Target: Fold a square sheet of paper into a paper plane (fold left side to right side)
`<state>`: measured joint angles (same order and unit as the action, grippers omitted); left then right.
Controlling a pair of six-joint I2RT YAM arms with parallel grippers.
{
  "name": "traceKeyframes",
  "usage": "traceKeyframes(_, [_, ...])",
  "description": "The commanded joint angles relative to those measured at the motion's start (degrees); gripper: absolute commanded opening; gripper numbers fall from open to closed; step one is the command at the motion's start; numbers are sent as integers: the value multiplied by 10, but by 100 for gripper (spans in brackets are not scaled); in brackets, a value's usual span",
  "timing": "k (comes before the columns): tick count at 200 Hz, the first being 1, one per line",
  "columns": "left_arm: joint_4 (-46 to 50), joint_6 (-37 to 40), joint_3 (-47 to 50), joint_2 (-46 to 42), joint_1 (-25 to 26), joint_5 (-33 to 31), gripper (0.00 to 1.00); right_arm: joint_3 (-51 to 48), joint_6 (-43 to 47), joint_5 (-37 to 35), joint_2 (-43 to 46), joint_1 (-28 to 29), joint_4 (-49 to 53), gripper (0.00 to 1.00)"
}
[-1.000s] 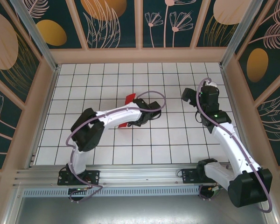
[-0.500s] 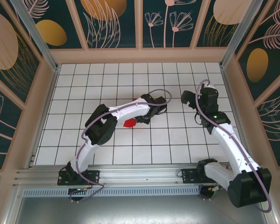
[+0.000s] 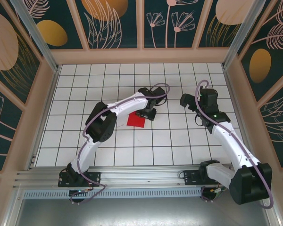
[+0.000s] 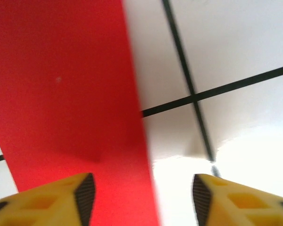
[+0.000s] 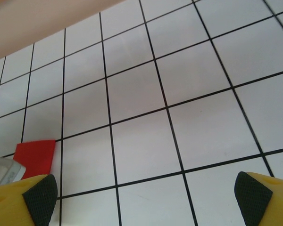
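Item: square sheet of paper [image 3: 137, 120]. Red, flat on counter [image 3: 179, 141], directly beneath my left end effector [image 4: 141, 193].
Left end effector: parted, empty.
Right end effector [image 5: 146, 193]: wide open, empty; paper well off to its left.
Status: looks halved, so first fold likely done. No dart shape yet; remaining plane folds outstanding.

Nothing here can be read: the red paper [image 3: 137, 121] is plain, the worktop [image 3: 179, 141] bears a black grid, and the walls [image 3: 111, 23] bear painted leaves and flowers, without lettering or numbers.

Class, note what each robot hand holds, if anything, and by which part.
Nothing is held. The left hand hovers open over the thin bright red paper sheet; the right hand is open.
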<state>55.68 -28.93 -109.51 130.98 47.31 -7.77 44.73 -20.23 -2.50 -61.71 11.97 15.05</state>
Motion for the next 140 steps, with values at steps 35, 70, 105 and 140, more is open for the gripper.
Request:
traceKeyframes(35, [-183,15,138,-166,-57,128,70,17,-25,146,-57,4,-46,94])
traceKeyframes(70, [-351,-22,338,-294,-130,210,71,51,-52,194,-157,60,-87,84])
traceKeyframes(105, [-495,-66,498,-392,-211,282,72,131,-78,206,-299,125,-112,79])
traceKeyframes(140, [-567,-80,575,-404,-254,347,72,228,-90,223,-428,161,-133,76])
